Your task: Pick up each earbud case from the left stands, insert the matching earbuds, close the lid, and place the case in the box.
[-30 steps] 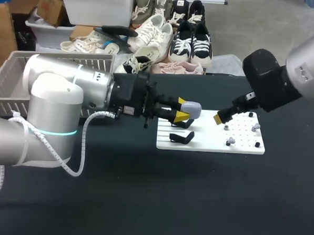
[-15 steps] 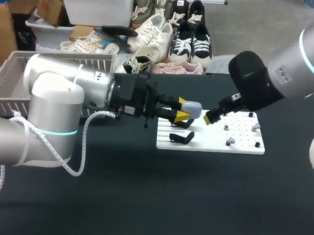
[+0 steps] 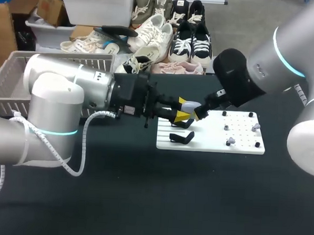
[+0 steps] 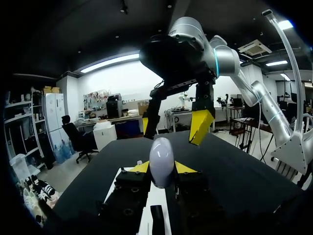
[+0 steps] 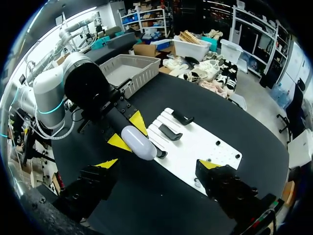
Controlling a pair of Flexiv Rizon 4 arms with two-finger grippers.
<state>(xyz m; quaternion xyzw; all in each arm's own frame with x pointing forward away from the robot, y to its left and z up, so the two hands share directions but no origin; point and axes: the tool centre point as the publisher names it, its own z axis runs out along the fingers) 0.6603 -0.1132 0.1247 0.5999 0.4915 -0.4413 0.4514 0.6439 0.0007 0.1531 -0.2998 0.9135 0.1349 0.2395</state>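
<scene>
Over the last second my right arm has swung leftward across the white board (image 3: 240, 145), so the right gripper (image 4: 173, 126) now hangs just beyond the earbud case (image 3: 191, 109), its jaws spread wide. The left gripper (image 3: 182, 109) pinches the case by its lower end, holding it above the board's left edge, over the black stands (image 3: 181, 137). The smooth, rounded shell looks likely to twist or pop free if a right finger strikes it off-centre or bumps the left fingers.
</scene>
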